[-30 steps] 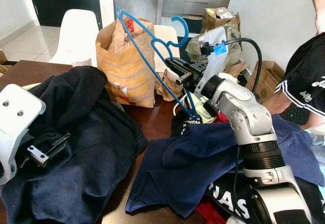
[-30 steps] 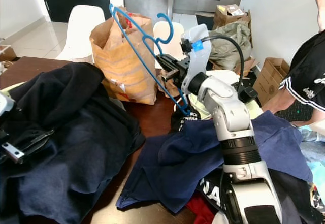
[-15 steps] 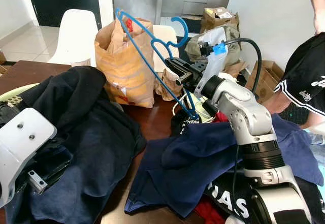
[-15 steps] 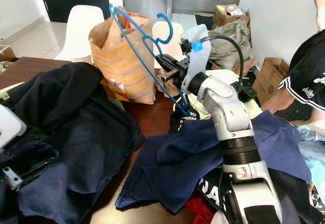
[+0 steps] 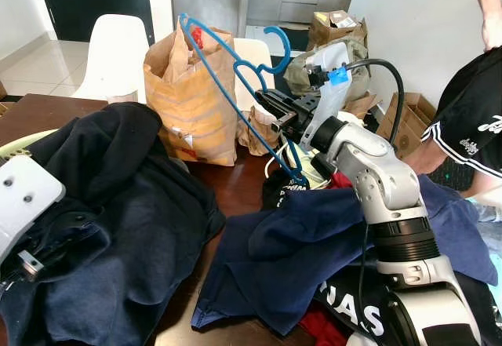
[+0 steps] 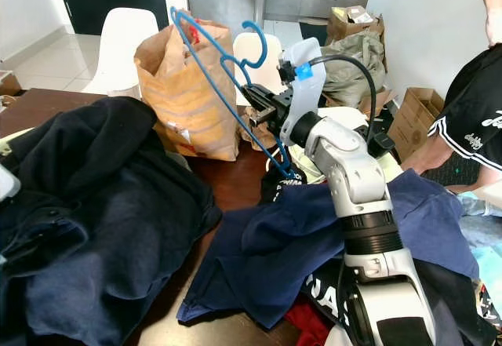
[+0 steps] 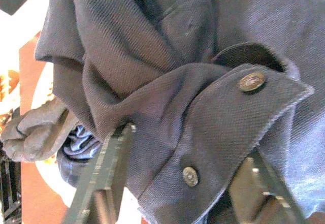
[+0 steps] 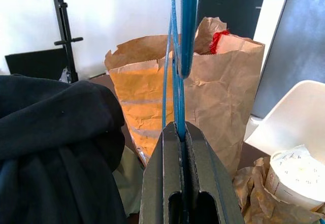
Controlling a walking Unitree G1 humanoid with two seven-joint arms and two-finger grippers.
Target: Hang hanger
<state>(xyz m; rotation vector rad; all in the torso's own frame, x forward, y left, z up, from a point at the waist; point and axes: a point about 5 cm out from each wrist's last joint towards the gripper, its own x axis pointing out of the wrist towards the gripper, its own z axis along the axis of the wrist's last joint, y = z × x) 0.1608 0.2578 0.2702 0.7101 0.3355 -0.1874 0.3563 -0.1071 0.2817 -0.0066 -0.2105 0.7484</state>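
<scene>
My right gripper (image 5: 268,104) is shut on a blue plastic hanger (image 5: 227,67) and holds it up above the table, in front of the paper bag. The hanger's hook (image 5: 278,46) points up and to the right. In the right wrist view the hanger (image 8: 182,46) rises straight out of the shut right gripper (image 8: 179,131). My left gripper (image 7: 177,178) is low at the left, its fingers (image 7: 109,165) spread wide around the buttoned collar of a dark navy shirt (image 5: 118,197) heaped on the table.
A brown paper bag (image 5: 192,103) stands at the back of the wooden table (image 5: 239,185). A blue shirt (image 5: 290,252) and other clothes lie around my right arm. White chairs (image 5: 118,48) stand behind. A person (image 5: 471,126) stands at the right beside cardboard boxes (image 5: 408,122).
My left arm has swung lower and further left, so its gripper now sits deeper in the dark shirt. The right arm and the hanger have stayed put.
</scene>
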